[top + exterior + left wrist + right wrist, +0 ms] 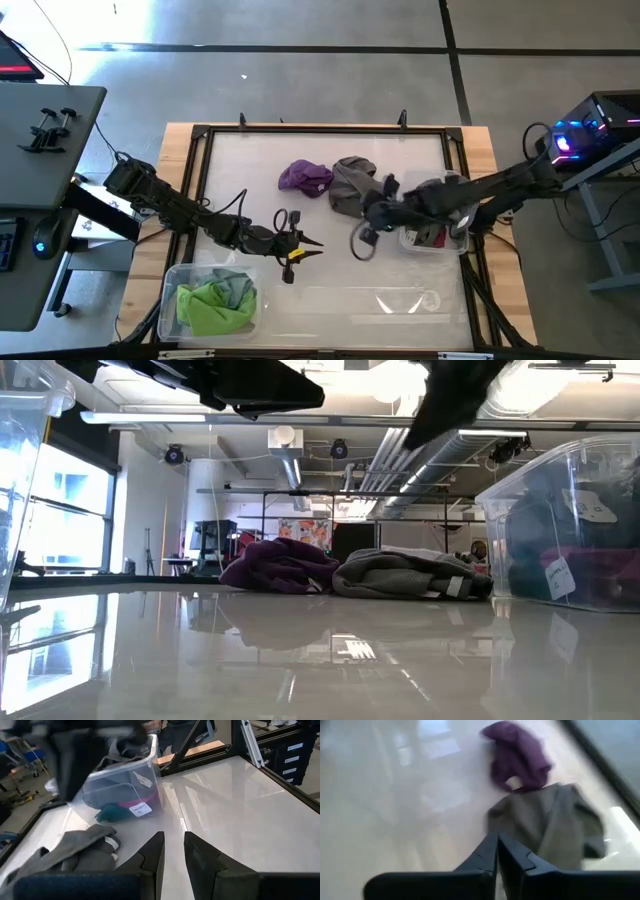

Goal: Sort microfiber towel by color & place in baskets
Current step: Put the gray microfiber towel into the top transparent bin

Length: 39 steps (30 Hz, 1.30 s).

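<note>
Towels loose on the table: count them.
2: a purple towel and a grey towel touching beside it, mid-table. Other towels sit in the baskets, where some may be hidden.

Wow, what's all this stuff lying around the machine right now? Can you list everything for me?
Purple towel: one, purple, loose on the table, toward the far side.
Grey towel: one, grey, on the table touching the purple one, beside the right hand.
Left basket: one, clear plastic, near-left corner, holding a lime green towel and a greyish cloth.
Right basket: one, clear plastic, on the right side, holding dark, magenta and teal cloths.
Table: one, glossy white top with a dark frame.
Desk: one, grey, left of the table.
Left hand: empty, fingers slightly apart, above the table by the left basket.
Right hand: shut, empty, over the grey towel.
</note>
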Motion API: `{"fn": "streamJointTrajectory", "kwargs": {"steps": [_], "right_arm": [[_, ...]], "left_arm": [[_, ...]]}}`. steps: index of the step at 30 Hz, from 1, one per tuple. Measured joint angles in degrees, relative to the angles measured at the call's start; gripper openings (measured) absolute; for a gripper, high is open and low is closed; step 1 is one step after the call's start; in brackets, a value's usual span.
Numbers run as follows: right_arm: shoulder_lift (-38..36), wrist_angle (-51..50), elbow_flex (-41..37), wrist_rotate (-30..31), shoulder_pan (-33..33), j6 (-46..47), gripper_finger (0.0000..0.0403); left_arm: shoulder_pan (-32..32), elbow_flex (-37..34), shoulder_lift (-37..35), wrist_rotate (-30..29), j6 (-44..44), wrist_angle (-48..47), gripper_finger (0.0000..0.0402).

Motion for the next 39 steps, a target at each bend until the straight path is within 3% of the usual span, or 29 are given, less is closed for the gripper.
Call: {"fn": "streamJointTrajectory", "kwargs": {"steps": [5,10,12,15,19,25,29,35,39], "right_arm": [[5.6,5.8,-1.5,-0.4,-6.7,-4.6,0.0081],[12.4,9.3,-1.6,-4.8,-14.5,-10.0,0.0178],[14.6,10.2,-1.6,-7.8,-17.7,-11.9,0.0215],[17.3,10.7,-1.6,-12.7,-22.4,-12.8,0.0259],[20.3,10.8,-1.6,-15.5,-26.5,-13.5,0.0283],[25.9,12.2,-1.4,-23.4,-28.1,-17.2,0.0279],[28.7,11.8,-1.2,-24.8,-27.7,-17.7,0.0255],[29.4,11.4,-1.1,-26.2,-26.3,-15.7,0.0160],[29.2,11.1,-1.1,-24.3,-24.1,-15.1,0.0071]], "left_arm": [[-0.1,0.0,-0.4,-3.9,-0.8,-2.3,0.0060],[-2.2,0.0,-4.5,-21.1,-1.4,-12.7,0.0060],[-2.8,0.0,-5.9,-25.0,-2.9,-17.5,0.0060],[-2.2,0.0,-7.1,-25.2,-6.5,-23.9,0.0060],[1.0,-0.1,-6.6,-22.9,-10.2,-28.5,0.0060],[7.0,-0.1,-4.4,-17.7,-8.5,-24.8,0.0060],[9.8,-0.1,-3.2,-13.2,-6.2,-18.9,0.0060],[12.2,-0.1,-5.4,-11.2,0.7,-13.2,0.0060],[12.5,-0.1,-8.4,-14.8,1.1,-17.5,0.0060]]}}
